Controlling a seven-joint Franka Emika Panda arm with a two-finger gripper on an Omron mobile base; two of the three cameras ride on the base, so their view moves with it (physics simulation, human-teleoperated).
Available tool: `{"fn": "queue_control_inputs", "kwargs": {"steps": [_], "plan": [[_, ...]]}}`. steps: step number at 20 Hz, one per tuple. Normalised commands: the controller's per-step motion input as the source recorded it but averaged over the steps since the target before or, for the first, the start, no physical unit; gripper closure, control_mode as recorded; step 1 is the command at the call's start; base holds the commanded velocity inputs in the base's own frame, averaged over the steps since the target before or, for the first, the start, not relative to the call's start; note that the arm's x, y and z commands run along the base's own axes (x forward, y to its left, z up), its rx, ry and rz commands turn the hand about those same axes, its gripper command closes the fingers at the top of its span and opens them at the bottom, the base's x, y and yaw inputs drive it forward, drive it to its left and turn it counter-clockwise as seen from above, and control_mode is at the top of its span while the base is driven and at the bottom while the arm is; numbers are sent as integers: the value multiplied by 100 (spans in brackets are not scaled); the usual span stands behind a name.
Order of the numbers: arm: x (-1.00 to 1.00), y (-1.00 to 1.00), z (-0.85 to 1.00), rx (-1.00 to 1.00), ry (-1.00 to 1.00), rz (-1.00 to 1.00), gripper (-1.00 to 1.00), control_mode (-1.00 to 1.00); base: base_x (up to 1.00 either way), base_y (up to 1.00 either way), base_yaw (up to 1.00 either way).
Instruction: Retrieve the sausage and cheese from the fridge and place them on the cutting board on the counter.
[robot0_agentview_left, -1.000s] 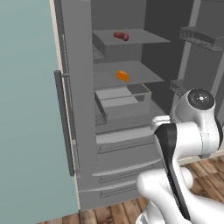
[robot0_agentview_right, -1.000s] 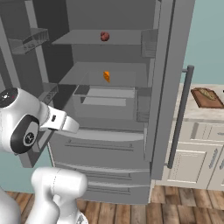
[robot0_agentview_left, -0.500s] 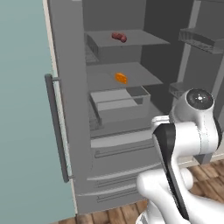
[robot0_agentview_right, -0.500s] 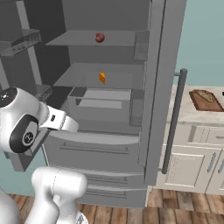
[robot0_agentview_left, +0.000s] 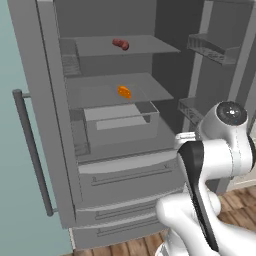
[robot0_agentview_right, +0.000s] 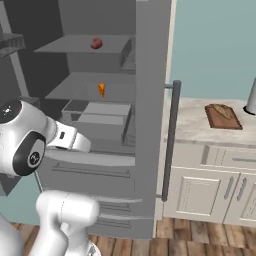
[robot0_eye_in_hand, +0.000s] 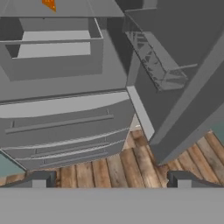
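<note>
Grey fridge (robot0_agentview_left: 60, 125) shelves hold curved sausage (robot0_agentview_left: 120, 44), wedge cheese (robot0_agentview_left: 124, 92).

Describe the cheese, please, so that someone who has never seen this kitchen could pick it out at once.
Look into the open fridge, the tall grey one left of the counter. Of its two shelves, take the lower, just above the pulled-out bin; the cheese lies there alone. It is a small orange wedge, unlike the reddish-brown sausage on the shelf above.

Pale teal wall (robot0_agentview_right: 215, 45); wooden plank floor (robot0_eye_in_hand: 131, 162); cream cabinet fronts (robot0_agentview_right: 200, 192).
</note>
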Motion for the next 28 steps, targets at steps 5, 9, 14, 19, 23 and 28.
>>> {"fn": "queue_control_inputs", "kwargs": {"steps": [5, 9, 14, 19, 23, 28], "plan": [[0, 0, 0, 0, 0, 0, -100, 100, 61, 0, 2], [0, 0, 0, 0, 0, 0, -100, 100, 47, 9, 4], [0, 0, 0, 0, 0, 0, -100, 100, 51, 16, 2], [0, 0, 0, 0, 0, 0, -100, 100, 52, 34, 2], [0, 0, 0, 0, 0, 0, -100, 100, 52, 27, 4], [0, 0, 0, 0, 0, 0, -100, 100, 31, 17, 5]]}}
